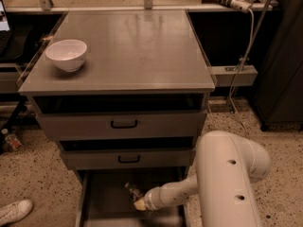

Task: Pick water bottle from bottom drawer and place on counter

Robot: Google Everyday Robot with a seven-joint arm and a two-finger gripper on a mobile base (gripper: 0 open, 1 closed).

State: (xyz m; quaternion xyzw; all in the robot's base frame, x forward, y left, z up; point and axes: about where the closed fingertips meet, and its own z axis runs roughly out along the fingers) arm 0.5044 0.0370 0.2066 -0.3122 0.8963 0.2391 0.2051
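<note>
The bottom drawer (102,200) is pulled out at the foot of the cabinet, and its flat grey floor shows. My white arm reaches into it from the right. My gripper (131,190) hangs low over the middle of the drawer floor, pale against it. The water bottle is in view; I can make it out at the gripper. The counter (137,46) is the broad grey top of the cabinet, well above the gripper.
A white bowl (66,54) stands on the counter's left side. Two grey drawers with black handles (124,124) sit just above the gripper. A white shoe (14,212) lies on the floor at the left. A dark cabinet (284,79) stands at the right.
</note>
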